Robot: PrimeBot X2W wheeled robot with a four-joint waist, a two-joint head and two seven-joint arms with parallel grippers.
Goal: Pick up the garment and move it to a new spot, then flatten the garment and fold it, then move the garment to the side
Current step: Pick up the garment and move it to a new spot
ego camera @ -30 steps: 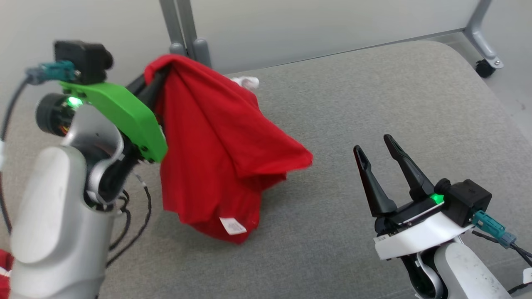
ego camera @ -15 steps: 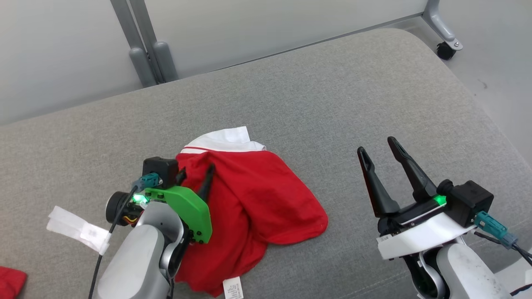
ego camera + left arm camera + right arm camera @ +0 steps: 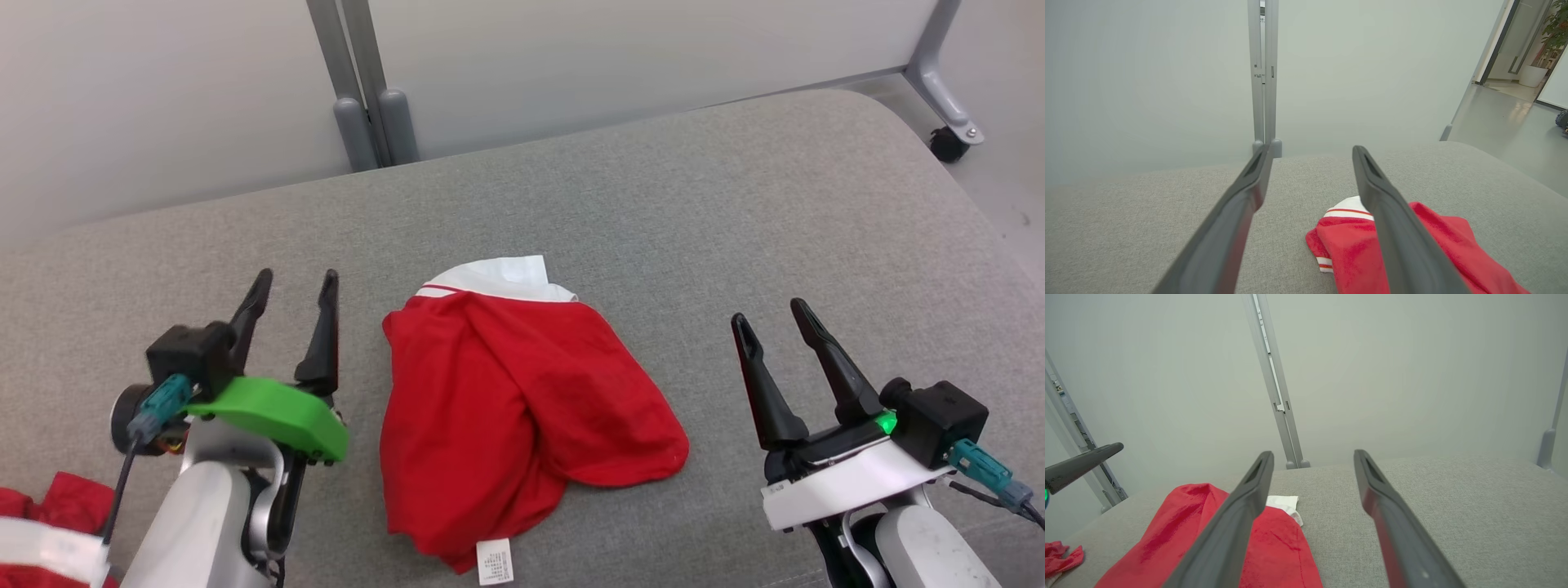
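Two pairs of dark fingers stand spread and empty: your left gripper (image 3: 295,284) hangs just left of the garment (image 3: 506,408), and your right gripper (image 3: 769,317) is near its other side, neither touching cloth. Between them the red garment lies crumpled near the middle of the grey table (image 3: 735,204), doubled over itself in loose folds. Its long axis runs away from you, with the white collar (image 3: 498,278) pointing toward the partition posts (image 3: 367,122) and the care label (image 3: 492,562) at the near end. Expect it to handle light, limp and clingy. It will sag from any single pinch and drag its folds along, so you would do best to take it at two spread points, likely the shoulders beside the collar or the two near hem corners. Where the sleeves lie is hard to tell from these folds; they seem tucked beneath. By the look of things, the garment is set down at its spot and the flattening is not yet begun. More red cloth (image 3: 49,510) sits at the table's near left edge, well apart.
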